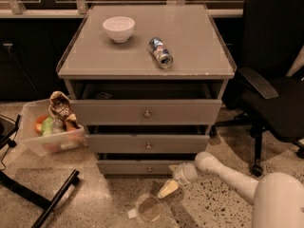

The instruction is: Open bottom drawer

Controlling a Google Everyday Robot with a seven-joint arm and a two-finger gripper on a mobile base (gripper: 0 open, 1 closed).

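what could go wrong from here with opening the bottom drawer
1. The gripper sits low, below and to the right of the bottom drawer, off its small round knob. A target that small may be missed or slip out of the grasp.
2. A clear cup lies just in front of the drawer, close to the gripper. The arm or the sliding drawer could knock it.

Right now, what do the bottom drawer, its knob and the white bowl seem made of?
The bottom drawer looks like matte grey painted or laminated board: flat, unshiny face. Its knob is likely metal: small bright glint. The white bowl is probably glazed ceramic, maybe plastic: smooth sheen. The gripper hangs below and right of that knob.
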